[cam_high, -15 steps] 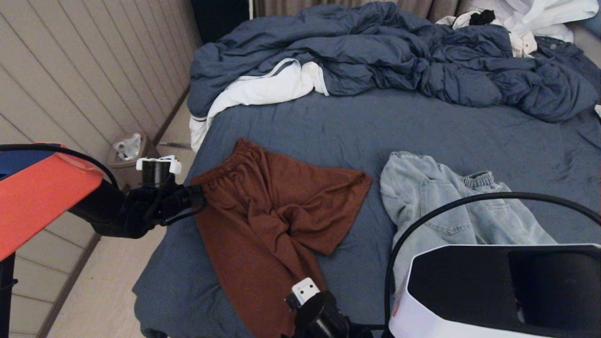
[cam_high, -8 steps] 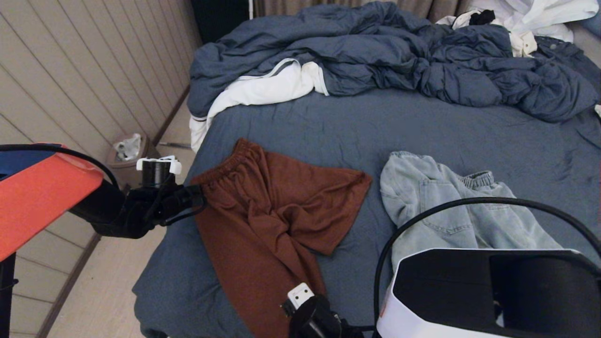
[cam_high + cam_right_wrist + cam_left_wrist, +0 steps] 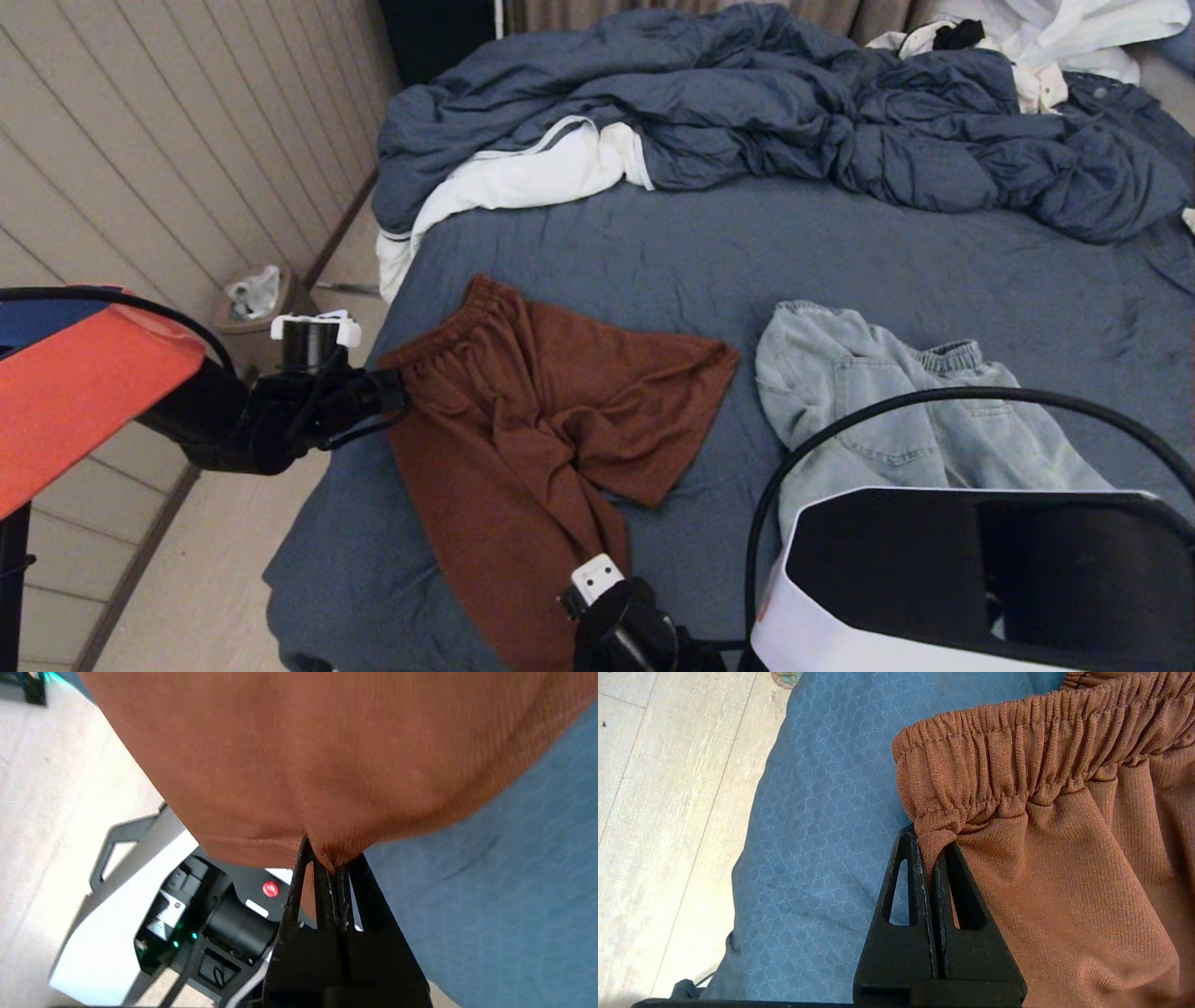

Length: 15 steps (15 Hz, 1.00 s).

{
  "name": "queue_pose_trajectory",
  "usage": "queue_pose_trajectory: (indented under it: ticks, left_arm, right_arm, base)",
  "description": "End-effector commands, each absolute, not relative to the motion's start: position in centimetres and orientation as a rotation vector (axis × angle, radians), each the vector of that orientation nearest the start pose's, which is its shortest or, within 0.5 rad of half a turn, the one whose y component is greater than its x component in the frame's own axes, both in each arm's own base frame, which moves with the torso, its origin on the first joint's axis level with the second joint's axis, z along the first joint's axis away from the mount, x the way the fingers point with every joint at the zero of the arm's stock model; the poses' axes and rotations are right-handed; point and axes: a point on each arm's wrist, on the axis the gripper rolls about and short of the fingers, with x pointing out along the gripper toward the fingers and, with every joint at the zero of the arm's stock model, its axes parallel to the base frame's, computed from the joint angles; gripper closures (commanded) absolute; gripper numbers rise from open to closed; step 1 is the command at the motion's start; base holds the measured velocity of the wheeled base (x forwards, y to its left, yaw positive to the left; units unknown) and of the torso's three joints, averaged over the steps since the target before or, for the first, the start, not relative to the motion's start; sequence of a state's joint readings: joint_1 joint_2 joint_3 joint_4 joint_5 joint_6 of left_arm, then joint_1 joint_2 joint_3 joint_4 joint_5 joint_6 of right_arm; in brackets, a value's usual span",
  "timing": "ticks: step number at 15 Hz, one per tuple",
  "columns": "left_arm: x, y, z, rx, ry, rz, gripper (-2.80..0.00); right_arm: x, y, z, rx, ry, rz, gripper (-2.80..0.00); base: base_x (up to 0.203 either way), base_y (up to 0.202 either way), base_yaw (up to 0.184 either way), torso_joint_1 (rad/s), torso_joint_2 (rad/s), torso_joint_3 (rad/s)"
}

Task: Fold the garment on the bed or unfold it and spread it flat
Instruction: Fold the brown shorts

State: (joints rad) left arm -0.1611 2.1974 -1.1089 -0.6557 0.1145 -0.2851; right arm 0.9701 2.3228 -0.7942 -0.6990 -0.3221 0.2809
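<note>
Rust-brown shorts [image 3: 532, 439], the garment, lie crumpled on the near left part of the bed [image 3: 747, 261], waistband toward the left edge, one leg reaching the near edge. My left gripper [image 3: 930, 835] sits at the bed's left edge [image 3: 397, 387] and is shut on the corner of the elastic waistband [image 3: 1041, 765]. The right wrist [image 3: 621, 621] is low at the near edge of the bed. My right gripper [image 3: 332, 861] is shut on the hem of the near leg [image 3: 327, 756], and a pinch of brown cloth shows between its fingers.
Light-blue jeans [image 3: 887, 411] lie bunched to the right of the shorts. A blue duvet [image 3: 794, 103] with white lining is heaped at the far end, with white clothes [image 3: 1046, 37] behind it. A bin [image 3: 252, 299] stands on the floor at the left. My right arm's housing [image 3: 980, 579] and cable fill the near right.
The right gripper has gone from open to shut on the hem of the shorts' near leg and shifted slightly left. The left gripper has kept its hold on the waistband.
</note>
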Motion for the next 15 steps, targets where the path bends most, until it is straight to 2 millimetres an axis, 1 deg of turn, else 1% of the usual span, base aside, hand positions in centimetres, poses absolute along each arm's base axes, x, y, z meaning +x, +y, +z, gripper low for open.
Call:
queue_pose_trajectory:
  ticks: [1,2,3,5,6,7,9,12,13,15]
  left_arm:
    - [41.0,-6.4,8.5,-0.226,0.421,0.015,0.0]
    - [40.8,-6.3,8.9,-0.229,0.415,0.014,0.0]
    - [40.6,-5.9,8.8,-0.236,0.423,0.022,0.0]
    - [40.0,-5.1,9.6,-0.245,0.415,0.03,0.0]
    - [39.5,-4.9,9.6,-0.246,0.433,0.023,0.0]
    - [38.9,-4.8,9.2,-0.245,0.464,0.008,0.0]
    - [37.5,-4.6,8.2,-0.239,0.518,0.002,0.0]
    - [34.7,-4.3,8.2,-0.238,0.558,0.001,0.0]
    - [33.8,-4.2,8.0,-0.235,0.579,0.004,0.0]
    - [31.7,-3.9,7.6,-0.229,0.621,0.01,0.0]
  right_arm:
    - [20.8,28.9,-0.9,-0.21,0.706,0.511,0.0]
    - [20.9,28.6,0.0,-0.193,0.69,0.507,0.0]
    - [21.1,28.2,1.0,-0.175,0.672,0.504,0.0]
    - [21.4,27.1,3.3,-0.131,0.634,0.494,0.0]
    - [21.3,26.6,4.3,-0.116,0.619,0.492,0.0]
    - [21.0,25.8,5.0,-0.107,0.613,0.487,0.0]
    - [20.4,24.5,5.6,-0.101,0.617,0.479,0.0]
    - [19.0,22.8,6.7,-0.08,0.622,0.502,0.0]
    - [18.3,22.0,7.0,-0.079,0.631,0.509,0.0]
    - [17.1,20.5,6.5,-0.099,0.669,0.505,0.0]
  base:
    - [0.0,0.0,0.0,0.0,0.0,0.0]
    - [0.0,0.0,0.0,0.0,0.0,0.0]
    - [0.0,0.0,0.0,0.0,0.0,0.0]
    - [0.0,0.0,0.0,0.0,0.0,0.0]
    - [0.0,0.0,0.0,0.0,0.0,0.0]
    - [0.0,0.0,0.0,0.0,0.0,0.0]
    - [0.0,0.0,0.0,0.0,0.0,0.0]
    - [0.0,0.0,0.0,0.0,0.0,0.0]
    - [0.0,0.0,0.0,0.0,0.0,0.0]
    - [0.0,0.0,0.0,0.0,0.0,0.0]
